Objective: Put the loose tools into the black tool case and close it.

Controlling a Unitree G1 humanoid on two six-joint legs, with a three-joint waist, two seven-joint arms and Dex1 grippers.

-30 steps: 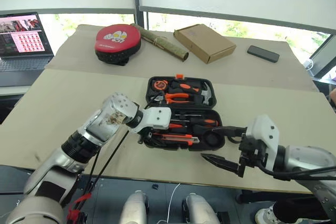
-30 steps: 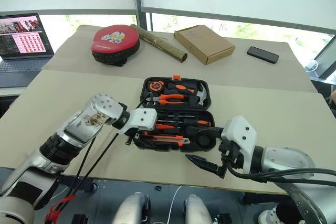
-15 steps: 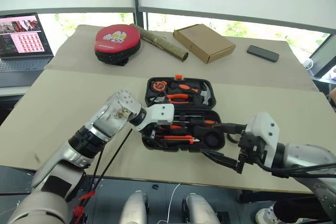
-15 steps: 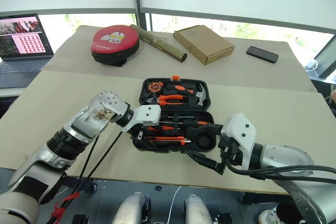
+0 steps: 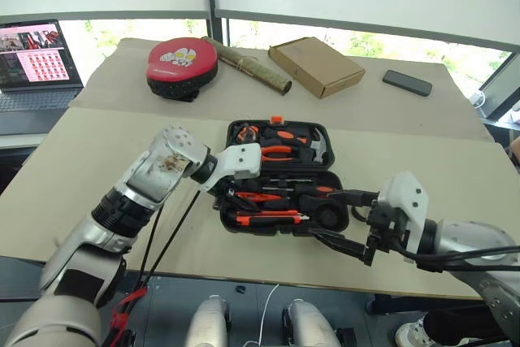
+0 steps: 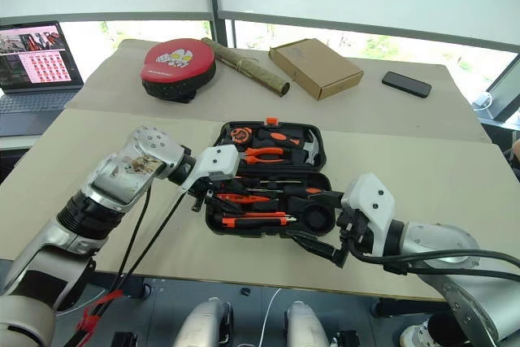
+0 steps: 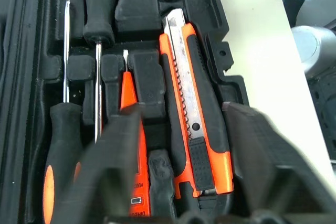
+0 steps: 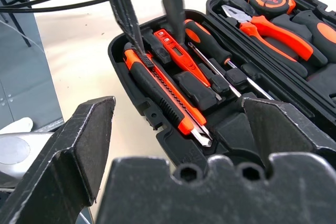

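Lifted off near-left corner of black tool case (image 5: 280, 176): left gripper (image 5: 230, 194), fingers apart, empty. Utility knife (image 7: 197, 124) seated in recess; case open mid-counter. Right gripper (image 5: 335, 237) spread wide by case's near-right corner. Risk: proud tool blocking lid closure.
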